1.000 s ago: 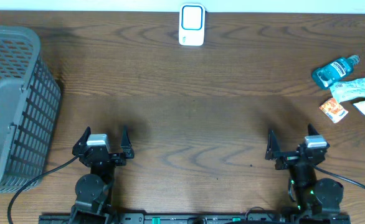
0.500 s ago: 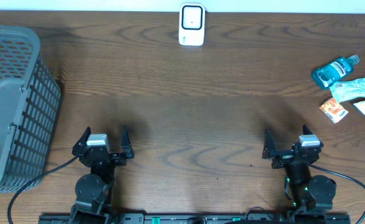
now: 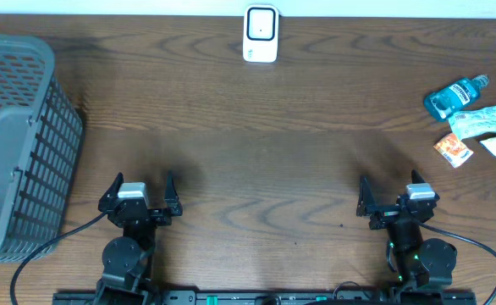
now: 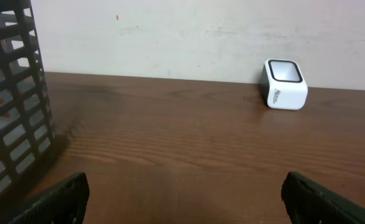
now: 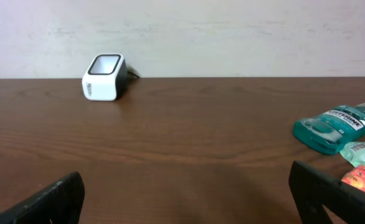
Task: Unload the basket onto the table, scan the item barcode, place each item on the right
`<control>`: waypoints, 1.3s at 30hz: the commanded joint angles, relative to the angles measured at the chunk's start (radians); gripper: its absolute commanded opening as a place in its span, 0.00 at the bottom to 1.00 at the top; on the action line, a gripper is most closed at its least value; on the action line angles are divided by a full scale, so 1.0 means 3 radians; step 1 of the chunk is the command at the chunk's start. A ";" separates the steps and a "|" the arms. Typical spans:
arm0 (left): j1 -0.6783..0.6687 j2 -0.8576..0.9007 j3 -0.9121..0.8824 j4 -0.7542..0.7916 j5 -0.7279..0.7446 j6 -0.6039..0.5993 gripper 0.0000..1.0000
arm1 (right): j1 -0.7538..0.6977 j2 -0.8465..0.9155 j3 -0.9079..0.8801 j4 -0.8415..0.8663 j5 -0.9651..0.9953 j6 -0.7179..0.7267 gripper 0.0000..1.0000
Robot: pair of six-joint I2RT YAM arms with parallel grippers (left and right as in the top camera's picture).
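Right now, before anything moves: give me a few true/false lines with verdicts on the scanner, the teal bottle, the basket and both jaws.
1. The white scanner sits at the far edge of the table, near its middle. True.
2. The teal bottle lies inside the basket. False: it lies on its side on the table at the far right, among some small packets. The basket is at the left edge.
3. The right jaws are shut on the bottle. False: they stand open and empty, well apart from it.
4. The left jaws stand open and hold nothing. True.
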 commanded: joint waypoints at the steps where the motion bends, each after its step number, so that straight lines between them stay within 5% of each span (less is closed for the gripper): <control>1: -0.0001 -0.0022 -0.0079 -0.0097 -0.0019 0.0009 0.98 | 0.0015 -0.0022 -0.0024 0.0004 0.0004 -0.0036 0.99; 12: 0.0632 -0.0093 -0.0079 -0.0169 0.0607 0.0083 0.98 | 0.0015 -0.0022 -0.0024 0.0005 0.0004 -0.0036 0.99; 39: 0.0635 -0.0084 -0.0079 -0.0165 0.0593 0.0084 0.98 | 0.0015 -0.0022 -0.0024 0.0005 0.0004 -0.0036 0.99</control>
